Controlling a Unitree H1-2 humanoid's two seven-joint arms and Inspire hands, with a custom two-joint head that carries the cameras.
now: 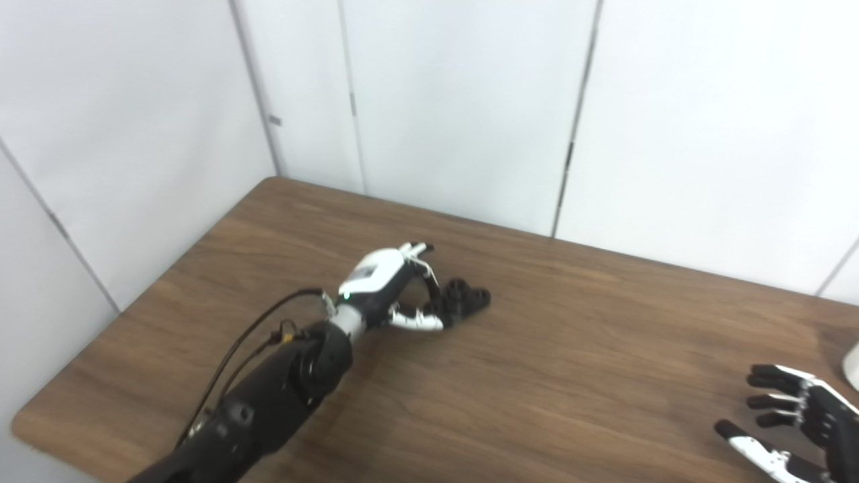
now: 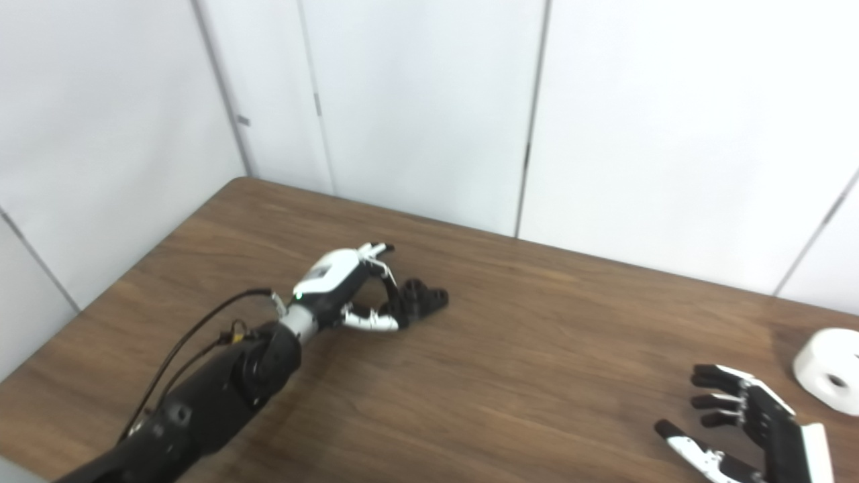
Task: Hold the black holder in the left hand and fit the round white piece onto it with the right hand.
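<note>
The black holder lies on the brown table, left of the middle. My left hand reaches it from the left; its fingers curl over the holder's near end and the thumb presses in from below, so the hand is shut on it while it rests on the tabletop. The round white piece, a thick disc with a hole, sits at the far right of the table. My right hand hovers open at the lower right, palm facing left, fingers spread, a short way left of the white piece and not touching it.
White wall panels close in the table at the back and on the left. The table's rounded front left corner shows near the left arm. A black cable loops along the left forearm.
</note>
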